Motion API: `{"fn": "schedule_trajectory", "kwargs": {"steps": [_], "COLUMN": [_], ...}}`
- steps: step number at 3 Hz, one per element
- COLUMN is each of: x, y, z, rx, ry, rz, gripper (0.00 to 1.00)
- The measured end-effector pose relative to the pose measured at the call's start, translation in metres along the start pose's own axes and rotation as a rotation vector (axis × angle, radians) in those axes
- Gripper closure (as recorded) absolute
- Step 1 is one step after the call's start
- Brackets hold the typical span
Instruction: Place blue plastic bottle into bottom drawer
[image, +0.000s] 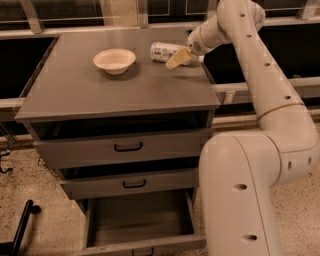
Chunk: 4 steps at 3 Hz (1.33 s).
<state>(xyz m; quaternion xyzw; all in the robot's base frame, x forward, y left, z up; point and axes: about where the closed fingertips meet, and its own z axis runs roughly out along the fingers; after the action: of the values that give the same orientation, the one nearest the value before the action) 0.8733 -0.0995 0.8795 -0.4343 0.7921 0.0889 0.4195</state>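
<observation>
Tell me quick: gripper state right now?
Gripper: at the blue plastic bottle lying on the cabinet top; open or shut cannot be told.

- Surface (100, 95): dark grey metal, matt, smooth.
- Bottom drawer (140, 220): the same grey metal, matt, with a plain tray floor.
- Blue plastic bottle (161, 51): clear plastic with a pale printed label and a slight sheen.
- Claw (177, 58): at the bottle, back right of the surface; cream-yellow, matt.
- Arm (260, 75): smooth off-white plastic shell, lightly glossy.
- Bowl (114, 60): cream, matt; material cannot be told.
- Floor (30, 180): speckled, stone-like.
</observation>
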Motion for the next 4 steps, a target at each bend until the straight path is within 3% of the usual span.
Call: {"fn": "schedule_trajectory", "kwargs": {"steps": [2,4], "x": [-0.0025,-0.0066], "y": [0.0157,0.0122], "z": [-0.0141,-0.0108], "rx": [-0.049,-0.032], "ry": [0.017,0.014], "rz": [-0.032,-0.042], "gripper": [0.22,0.20]}}
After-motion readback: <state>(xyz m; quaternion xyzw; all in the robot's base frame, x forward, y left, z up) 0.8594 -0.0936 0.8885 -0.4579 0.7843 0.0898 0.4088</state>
